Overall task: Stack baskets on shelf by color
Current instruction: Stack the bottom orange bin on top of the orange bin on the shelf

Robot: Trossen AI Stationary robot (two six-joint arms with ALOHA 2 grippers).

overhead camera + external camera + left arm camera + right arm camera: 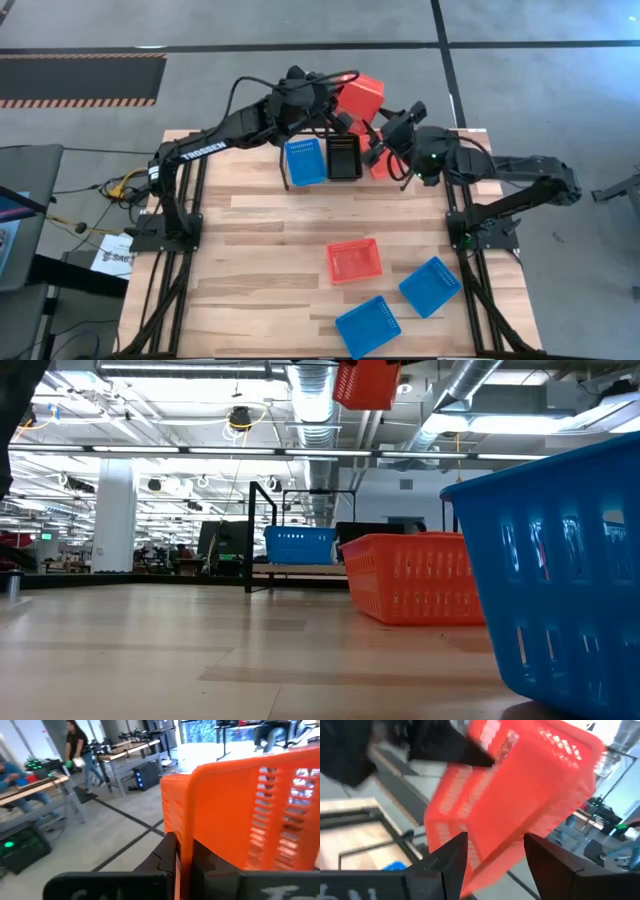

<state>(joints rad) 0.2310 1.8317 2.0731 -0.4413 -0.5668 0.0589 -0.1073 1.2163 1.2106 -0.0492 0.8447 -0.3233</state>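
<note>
A red-orange basket (360, 95) hangs high over the table's far edge, with my left gripper (334, 103) shut on it; the low view shows that basket (365, 382) well above the table. My right gripper (492, 855) is open just right of it, a finger on each side of the basket's lower corner (485, 845); whether it touches I cannot tell. On the shelf (330, 182) below stand a blue basket (306, 161) and a black basket (344, 158). A red piece (380, 165) shows beside them, partly hidden by my right gripper. My left gripper pinches one side wall of the red-orange basket at its edge (177, 868) between its two fingers. The fingers come nearly level from the table's left side. The basket is lifted clear of shelf and table and sits tilted in the hold.
On the near half of the table lie a red-orange basket (354, 260) and two blue baskets (430, 286) (367, 325). Bare planks (250, 270) spread over the left half. People and workbenches (75, 750) show in the room beyond.
</note>
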